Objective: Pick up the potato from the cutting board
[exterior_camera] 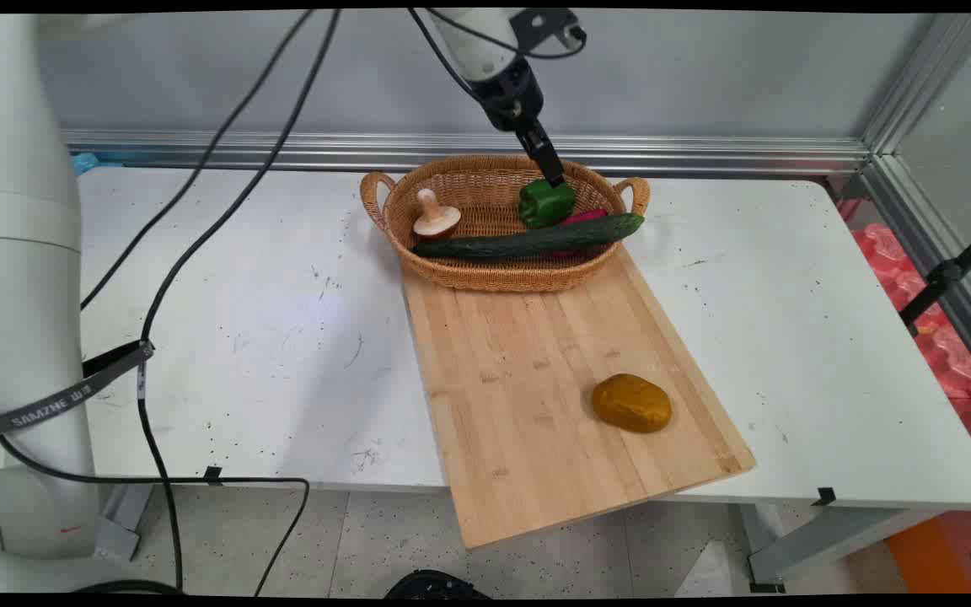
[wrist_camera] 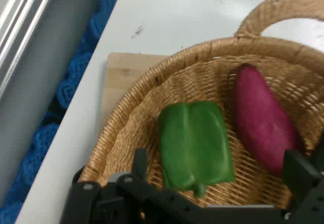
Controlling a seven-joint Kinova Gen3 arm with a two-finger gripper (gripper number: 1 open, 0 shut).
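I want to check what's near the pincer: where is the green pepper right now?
In the main view the green pepper lies in the wicker basket, right of centre, directly under the pincer, beside the purple sweet potato.

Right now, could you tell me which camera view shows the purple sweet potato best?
The hand view shows the purple sweet potato best: nearly its whole length lies bare in the basket, beside the green pepper. In the main view only a sliver of it peeks out between the pepper and the cucumber.
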